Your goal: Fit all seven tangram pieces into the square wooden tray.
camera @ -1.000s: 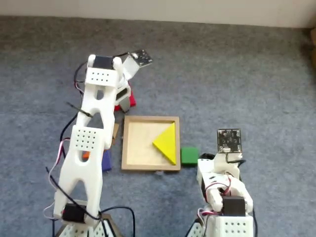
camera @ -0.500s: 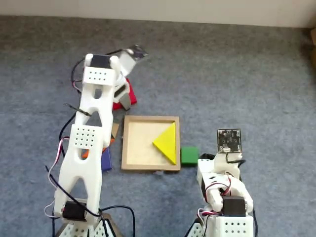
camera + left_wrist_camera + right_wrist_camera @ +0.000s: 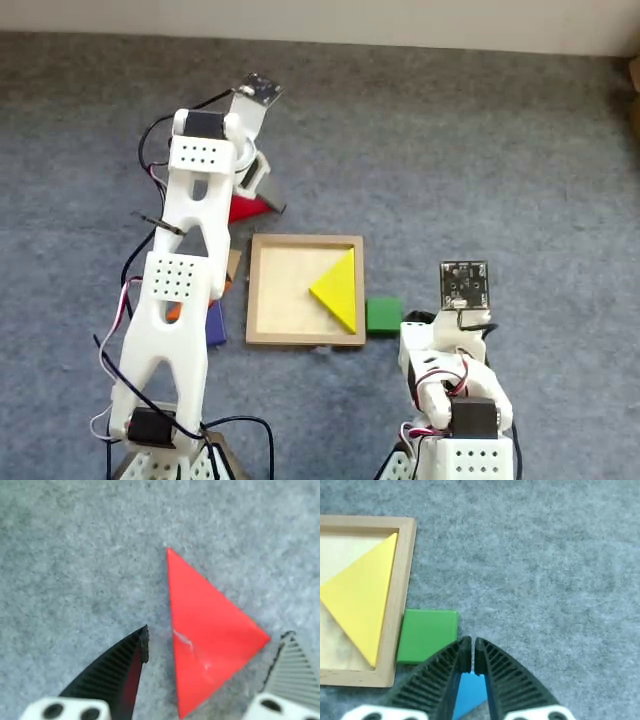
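The square wooden tray (image 3: 262,290) lies mid-carpet with a yellow triangle (image 3: 338,288) in its right half. A red triangle (image 3: 205,632) lies flat on the carpet beyond the tray's far left corner, red triangle (image 3: 245,207). My left gripper (image 3: 215,642) hangs just over it, open, one finger on each side of the piece. A green square (image 3: 383,314) touches the tray's right edge. My right gripper (image 3: 472,650) is shut and empty near the green square (image 3: 427,635), above a blue piece (image 3: 470,692). Orange (image 3: 174,314) and dark blue (image 3: 215,322) pieces peek from under the left arm.
A brown piece (image 3: 234,266) lies by the tray's left edge. Open grey carpet stretches to the right and far side. The tray's rim (image 3: 405,600) runs close beside the right gripper. Cables trail near both arm bases.
The left arm's wrist has swung and its gripper has come down over the red triangle, which now shows less fully. The right arm has not moved.
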{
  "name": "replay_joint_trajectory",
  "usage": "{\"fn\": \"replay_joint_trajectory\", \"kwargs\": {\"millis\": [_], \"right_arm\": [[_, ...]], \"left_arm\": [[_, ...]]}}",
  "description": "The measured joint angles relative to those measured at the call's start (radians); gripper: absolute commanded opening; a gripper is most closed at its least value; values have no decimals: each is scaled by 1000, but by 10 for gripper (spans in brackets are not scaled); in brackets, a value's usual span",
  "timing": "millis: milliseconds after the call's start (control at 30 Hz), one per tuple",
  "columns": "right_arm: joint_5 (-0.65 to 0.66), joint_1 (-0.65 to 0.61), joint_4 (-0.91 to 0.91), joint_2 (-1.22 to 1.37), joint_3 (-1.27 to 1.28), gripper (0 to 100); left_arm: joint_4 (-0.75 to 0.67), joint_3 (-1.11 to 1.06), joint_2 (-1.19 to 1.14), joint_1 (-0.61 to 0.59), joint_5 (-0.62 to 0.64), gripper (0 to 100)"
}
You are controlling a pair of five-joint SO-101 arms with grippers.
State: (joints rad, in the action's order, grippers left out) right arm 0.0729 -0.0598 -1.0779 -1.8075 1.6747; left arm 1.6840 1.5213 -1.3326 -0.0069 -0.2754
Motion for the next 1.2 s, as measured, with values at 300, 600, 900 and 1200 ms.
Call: {"fn": "replay_joint_trajectory", "kwargs": {"millis": [300, 600, 900, 1200], "right_arm": [[0, 0, 0, 0, 0, 28], [0, 0, 0, 0, 0, 28], [0, 0, 0, 0, 0, 28], [0, 0, 0, 0, 0, 28]], "left_arm": [[-60, -40, 0, 5, 9, 329], [-69, -74, -3, 18, -78, 261], [-57, -49, -3, 32, -89, 212], [66, 94, -11, 29, -126, 210]]}}
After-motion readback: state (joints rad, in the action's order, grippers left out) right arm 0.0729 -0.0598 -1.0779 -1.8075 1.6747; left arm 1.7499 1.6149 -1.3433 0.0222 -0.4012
